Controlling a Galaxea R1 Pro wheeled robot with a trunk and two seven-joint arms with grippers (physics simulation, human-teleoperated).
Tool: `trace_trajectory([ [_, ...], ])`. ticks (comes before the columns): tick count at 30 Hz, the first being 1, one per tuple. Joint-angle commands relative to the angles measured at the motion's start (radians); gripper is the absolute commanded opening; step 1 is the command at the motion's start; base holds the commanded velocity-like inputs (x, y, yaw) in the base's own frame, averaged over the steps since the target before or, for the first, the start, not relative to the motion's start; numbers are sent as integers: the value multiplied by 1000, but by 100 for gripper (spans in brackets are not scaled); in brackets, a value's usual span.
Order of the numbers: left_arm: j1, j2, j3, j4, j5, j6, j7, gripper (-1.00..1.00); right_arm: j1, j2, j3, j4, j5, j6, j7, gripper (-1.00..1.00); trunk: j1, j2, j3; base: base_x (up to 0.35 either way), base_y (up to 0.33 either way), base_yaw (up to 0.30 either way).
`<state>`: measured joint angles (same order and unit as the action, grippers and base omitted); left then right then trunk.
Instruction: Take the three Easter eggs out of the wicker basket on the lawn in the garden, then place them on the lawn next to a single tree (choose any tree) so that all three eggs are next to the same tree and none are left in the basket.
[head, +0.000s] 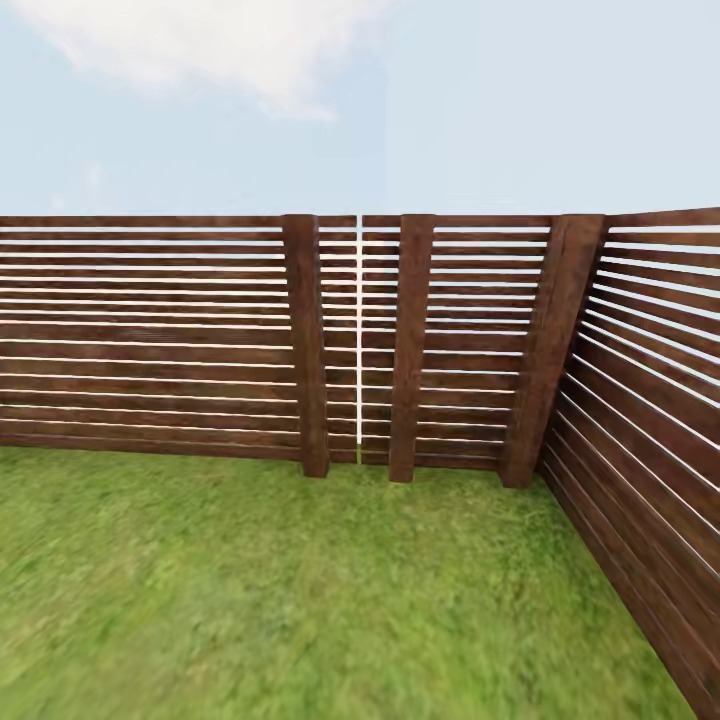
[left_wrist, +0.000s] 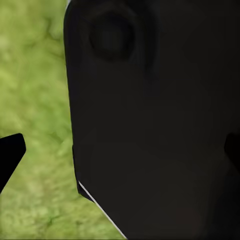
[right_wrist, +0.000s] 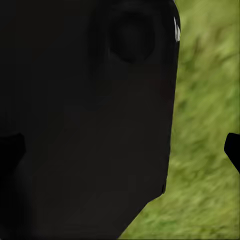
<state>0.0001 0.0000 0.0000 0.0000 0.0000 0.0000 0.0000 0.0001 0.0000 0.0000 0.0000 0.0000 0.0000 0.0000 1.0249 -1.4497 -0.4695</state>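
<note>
The lawn spreads green across the lower head view, in a corner of the garden. The Easter eggs, the wicker basket and the tree are out of view. In the left wrist view my left gripper is open, its dark fingertips far apart at the picture's edges with a large dark part of my own body in view between them. My right gripper is open too, and one of its fingertips stands over grass. Both hang close beside a dark part of my own body.
A brown slatted wooden fence runs across the back and turns at a corner post to come forward along the right side. Two more posts stand near the middle. Grass reaches up to the fence.
</note>
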Motion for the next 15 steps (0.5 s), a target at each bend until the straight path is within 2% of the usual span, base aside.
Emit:
trace_trajectory([
  [1,6,6,-2,-3,5,2,-2,100,-6,0,-1,-6,-6,-6,6,100,0,0,0,0,0,0],
  [6,13,27,1,-4,2,-3,0,100,-35,4,2,-34,-2,-34,12,100,0,0,0,0,0,26],
  [11,13,55,2,-5,3,-3,0,100,-63,7,2,-58,0,-62,10,100,0,0,0,0,0,266],
  [15,13,76,0,-4,3,-3,0,100,-65,8,2,-57,-4,-84,9,100,0,0,-2,0,0,275],
])
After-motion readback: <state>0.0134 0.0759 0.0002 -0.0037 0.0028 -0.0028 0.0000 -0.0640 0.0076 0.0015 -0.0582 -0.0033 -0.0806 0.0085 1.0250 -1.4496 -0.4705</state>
